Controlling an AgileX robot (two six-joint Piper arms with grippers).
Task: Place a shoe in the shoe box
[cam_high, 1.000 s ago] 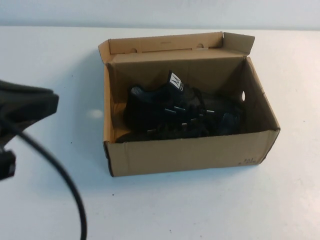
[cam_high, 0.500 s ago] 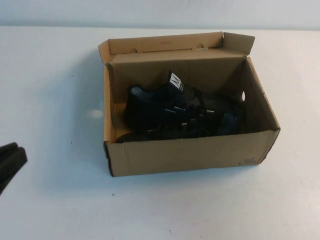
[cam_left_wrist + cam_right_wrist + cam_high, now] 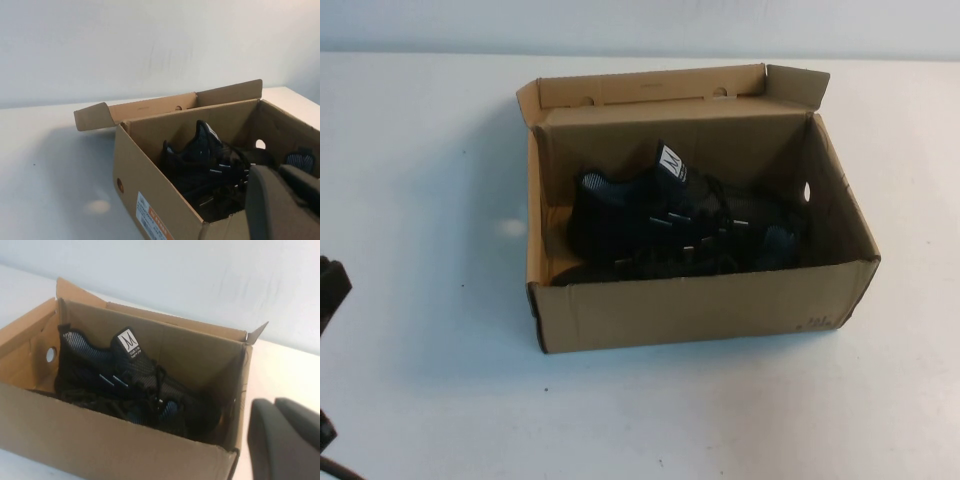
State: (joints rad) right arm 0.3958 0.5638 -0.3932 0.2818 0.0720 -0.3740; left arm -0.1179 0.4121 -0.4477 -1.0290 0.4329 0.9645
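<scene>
The brown cardboard shoe box stands open mid-table with its flap lid up at the back. A black knit shoe with a white tongue label lies inside, toe toward the right end wall with the round hole. More black shoe material lies under it, hard to tell apart. The box and shoe show in the left wrist view, and the box and shoe in the right wrist view. My left gripper is shut and empty high above the table, off to the left of the box. My right gripper is shut and empty outside the right end.
The white table spreads on all sides of the box, with a pale wall behind. A dark part of my left arm shows at the left edge of the high view. My right arm is out of the high view.
My left arm has drawn back to the left and down, almost out of the high view. The box and shoe have not moved.
</scene>
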